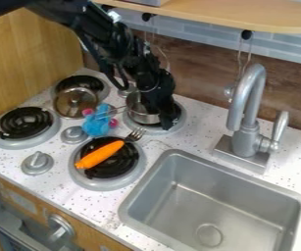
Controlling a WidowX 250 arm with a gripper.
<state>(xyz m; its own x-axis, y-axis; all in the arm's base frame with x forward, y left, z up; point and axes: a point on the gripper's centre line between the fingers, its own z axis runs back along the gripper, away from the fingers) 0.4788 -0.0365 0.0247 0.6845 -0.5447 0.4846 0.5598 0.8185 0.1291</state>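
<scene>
The black claw (pixel 169 122) is at the small metal pot (pixel 142 110), which sits on the back burner nearer to the faucet (pixel 245 127). Beside the pot there is a blue toy (pixel 97 126) with pink parts. A fork (pixel 136 135) with orange handle (pixel 100 154) lies over the front burner (pixel 133 172), near the sink (pixel 212 206). A round lid (pixel 74 102) is near the other back burner (pixel 95 84).
</scene>
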